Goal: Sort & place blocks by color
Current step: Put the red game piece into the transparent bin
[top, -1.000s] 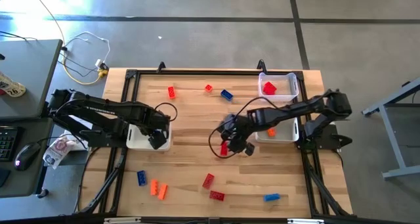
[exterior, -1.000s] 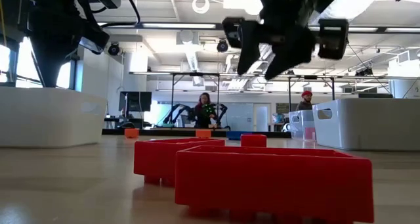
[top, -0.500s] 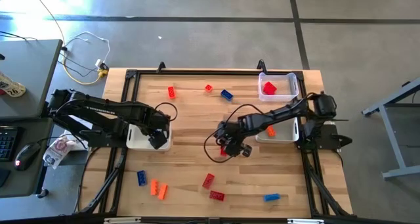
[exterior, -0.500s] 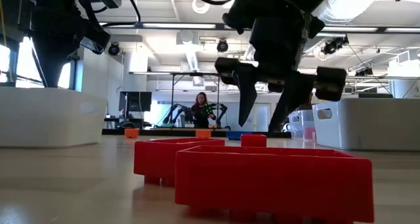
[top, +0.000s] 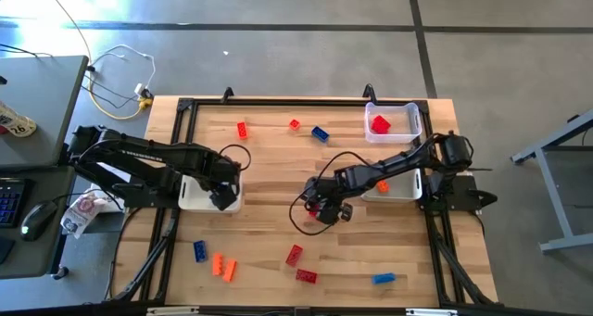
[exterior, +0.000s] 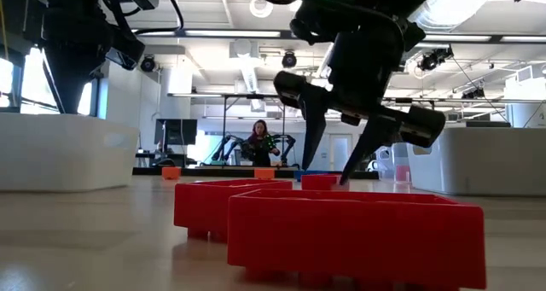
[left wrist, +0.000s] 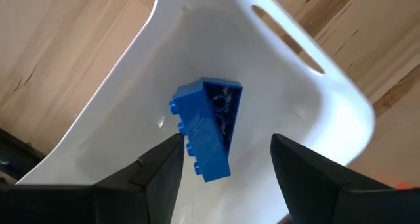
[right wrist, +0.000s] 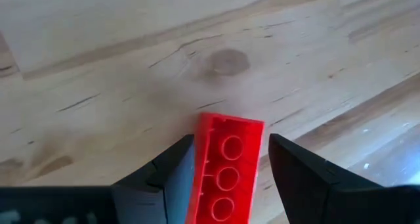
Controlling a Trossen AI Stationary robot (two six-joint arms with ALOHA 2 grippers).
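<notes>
My right gripper is open and low over the table's middle. Its two fingers stand on either side of a red block that lies flat on the wood; I cannot tell whether they touch it. My left gripper hangs open above a white bin on the table's left side. A blue block lies on that bin's floor below the fingers. Other red, orange and blue blocks lie scattered on the table.
A clear bin at the far right holds a red block; a white bin nearer holds an orange block. Loose blocks lie near the far edge and along the near edge. Bare wood surrounds the right gripper.
My right gripper has moved down and slightly toward the table's left and near edge. Its fingers now reach the table on either side of the red block. The block has shifted and turned a little.
</notes>
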